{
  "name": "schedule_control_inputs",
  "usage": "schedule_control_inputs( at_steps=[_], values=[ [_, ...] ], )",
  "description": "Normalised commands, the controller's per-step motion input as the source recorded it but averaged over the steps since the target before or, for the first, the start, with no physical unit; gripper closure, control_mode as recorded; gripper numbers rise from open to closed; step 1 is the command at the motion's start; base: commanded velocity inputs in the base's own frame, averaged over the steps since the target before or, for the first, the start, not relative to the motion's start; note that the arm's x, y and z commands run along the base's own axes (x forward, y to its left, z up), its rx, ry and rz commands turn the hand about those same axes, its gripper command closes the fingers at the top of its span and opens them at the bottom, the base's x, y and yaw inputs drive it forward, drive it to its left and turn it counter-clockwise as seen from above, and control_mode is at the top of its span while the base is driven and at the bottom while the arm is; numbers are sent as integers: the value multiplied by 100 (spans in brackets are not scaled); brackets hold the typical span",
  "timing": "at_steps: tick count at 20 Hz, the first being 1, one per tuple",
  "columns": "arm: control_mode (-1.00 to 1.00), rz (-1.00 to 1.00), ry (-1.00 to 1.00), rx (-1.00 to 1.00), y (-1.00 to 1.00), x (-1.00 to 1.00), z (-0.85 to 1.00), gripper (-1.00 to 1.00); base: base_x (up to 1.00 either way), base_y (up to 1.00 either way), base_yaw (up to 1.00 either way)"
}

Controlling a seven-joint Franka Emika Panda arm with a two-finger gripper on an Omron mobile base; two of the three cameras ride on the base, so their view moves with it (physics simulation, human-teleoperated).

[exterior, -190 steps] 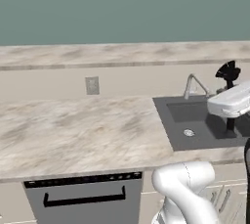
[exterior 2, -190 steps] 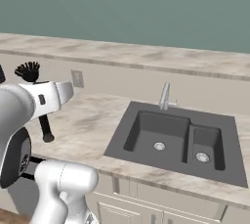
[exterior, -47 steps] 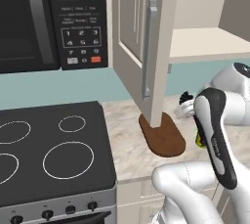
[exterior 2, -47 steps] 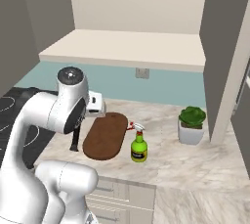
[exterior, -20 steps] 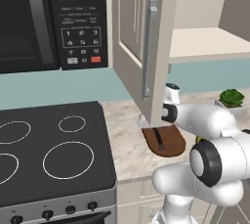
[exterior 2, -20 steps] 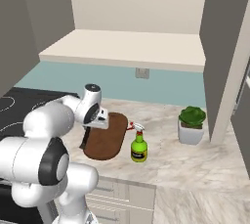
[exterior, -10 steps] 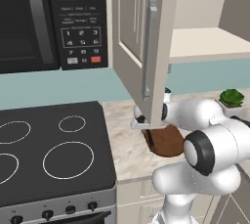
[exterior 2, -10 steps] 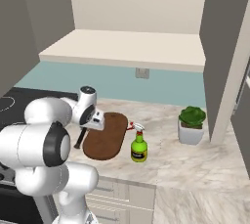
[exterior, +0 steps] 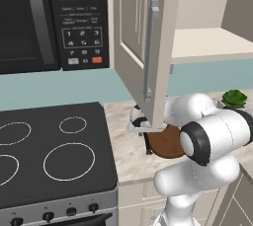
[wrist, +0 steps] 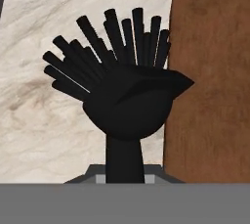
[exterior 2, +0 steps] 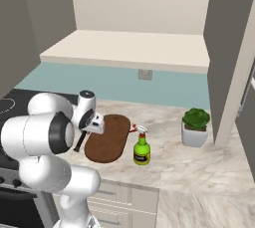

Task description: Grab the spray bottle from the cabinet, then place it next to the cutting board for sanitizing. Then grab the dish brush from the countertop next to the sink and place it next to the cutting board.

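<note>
My gripper [exterior 2: 89, 127] is shut on the black dish brush [exterior 2: 78, 142], which is held roughly level, bristles to the back, just left of the dark brown cutting board [exterior 2: 107, 140]. In the hand view the brush head [wrist: 122, 96] hovers over the marbled countertop [wrist: 39, 71], right at the board's edge [wrist: 215, 71]. The green spray bottle [exterior 2: 142, 150] stands upright on the countertop at the board's right side. Above, the cabinet stands open with a bare pale shelf [exterior 2: 124, 48]. In the left base view the gripper [exterior: 143, 126] sits low behind the cabinet door [exterior: 143, 32]. The sink is out of view.
A potted plant [exterior 2: 195, 127] in a white pot stands right of the bottle. The black stovetop [exterior: 49, 156] lies directly left of the brush, under a microwave [exterior: 49, 18]. The open door's long handle [exterior: 150, 47] hangs close above the hand.
The base has driven from the sink to the stove and cabinet. Over the last second the arm folded over and brought the brush down beside the board's left edge.
</note>
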Motion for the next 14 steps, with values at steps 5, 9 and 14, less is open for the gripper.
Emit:
schedule_control_inputs(
  at_steps=[5,9,14],
  values=[
    [-100,0,0,0,10,19,-20,100,0,0,0],
    [-100,0,0,0,2,16,-26,100,0,0,0],
    [-100,0,0,0,0,9,-36,100,0,0,0]
  ],
)
